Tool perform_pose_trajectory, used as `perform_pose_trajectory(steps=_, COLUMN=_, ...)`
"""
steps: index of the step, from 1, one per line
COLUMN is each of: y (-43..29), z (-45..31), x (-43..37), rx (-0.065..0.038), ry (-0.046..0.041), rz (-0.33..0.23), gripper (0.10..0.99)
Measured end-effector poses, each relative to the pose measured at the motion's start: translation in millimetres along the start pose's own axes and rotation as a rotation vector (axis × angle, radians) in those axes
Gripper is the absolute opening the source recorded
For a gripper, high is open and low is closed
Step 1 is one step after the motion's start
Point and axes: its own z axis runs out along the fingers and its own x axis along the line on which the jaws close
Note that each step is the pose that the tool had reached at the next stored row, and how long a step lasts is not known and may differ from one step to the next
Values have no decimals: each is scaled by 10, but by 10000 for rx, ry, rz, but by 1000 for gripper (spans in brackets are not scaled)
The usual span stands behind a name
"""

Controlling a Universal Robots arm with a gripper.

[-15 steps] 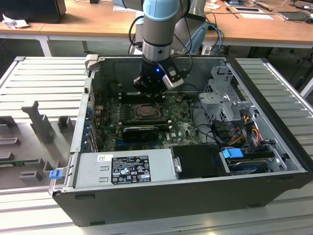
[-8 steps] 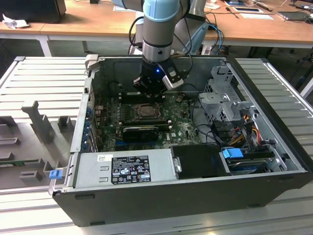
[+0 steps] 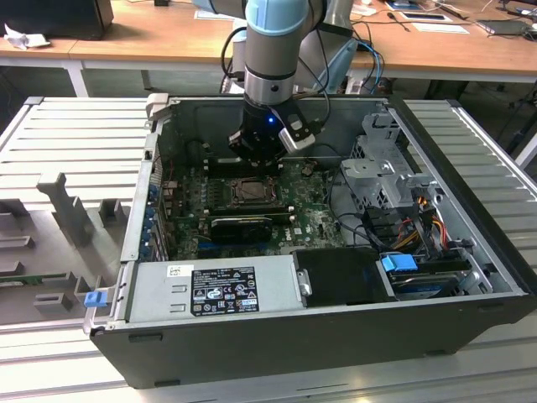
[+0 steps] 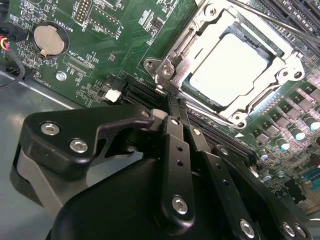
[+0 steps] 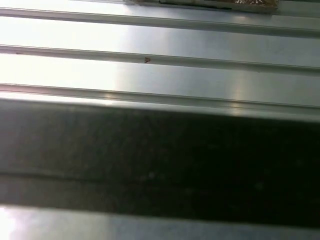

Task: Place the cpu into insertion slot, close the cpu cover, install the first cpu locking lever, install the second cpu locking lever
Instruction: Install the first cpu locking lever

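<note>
The cpu, a flat square chip with a dull pale metal top, sits in the insertion slot on the green motherboard, just ahead of the hand. The cpu cover, a thin silvery frame with a big square cut-out, lies down flat around the chip, its top showing through the opening. A thin metal lever rod runs past the far side of the socket. The hand's black fingers are pressed together at their tips, which rest right at the near edge of the socket frame (whether they pinch anything there I cannot tell). Off to one side of the hand a round silver coin battery sits in its holder on the board.

In the exterior view the hand hangs inside the open computer case, just behind the socket. Nearer than the hand lies a long black card, then the grey power supply box with its label. A metal drive cage with coloured cables stands beside it. The case rests on a ribbed aluminium tabletop.
</note>
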Motion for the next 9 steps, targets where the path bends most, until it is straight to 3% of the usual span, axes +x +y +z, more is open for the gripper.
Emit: perform_pose_trajectory(steps=9, y=-2, z=19, x=1, rx=132, ry=11, rz=2, gripper=106)
